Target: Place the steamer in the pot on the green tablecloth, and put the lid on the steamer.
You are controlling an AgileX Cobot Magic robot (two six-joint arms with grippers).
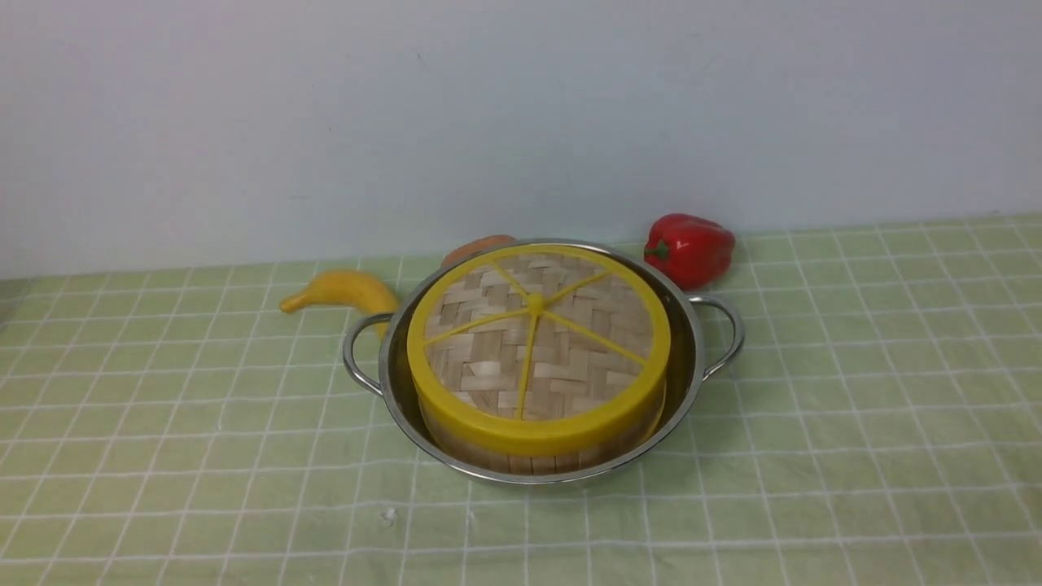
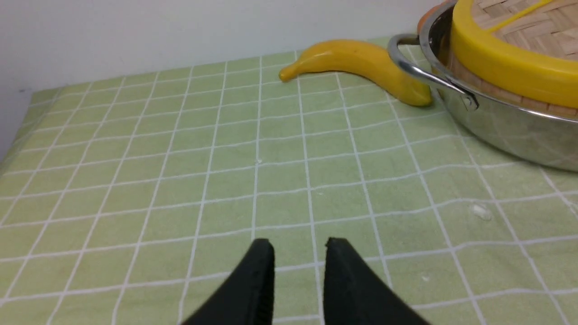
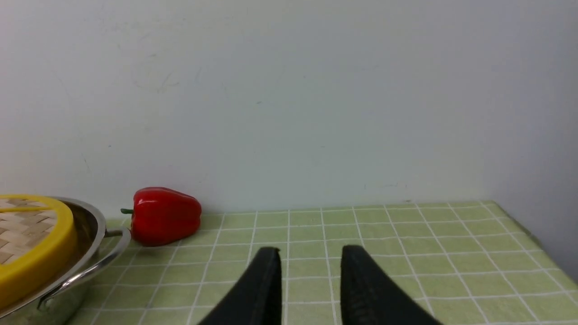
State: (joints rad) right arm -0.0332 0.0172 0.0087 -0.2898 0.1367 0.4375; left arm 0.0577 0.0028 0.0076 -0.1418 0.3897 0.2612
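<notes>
Lid (image 1: pixel 538 348): seated on steamer (image 1: pixel 537 456) inside pot (image 1: pixel 688 366), on green tablecloth (image 1: pixel 855 423).
Left gripper (image 2: pixel 300 246): narrowly parted, empty; pot ahead.
Right gripper (image 3: pixel 310 253): narrowly parted, empty; pot well aside.

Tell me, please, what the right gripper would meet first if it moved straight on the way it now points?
Probably nothing before the pale wall. The right gripper, jaws apart and empty, points over bare light green checked tablecloth. The glossy red bell pepper lies off that line, though depth is hard to judge.
</notes>
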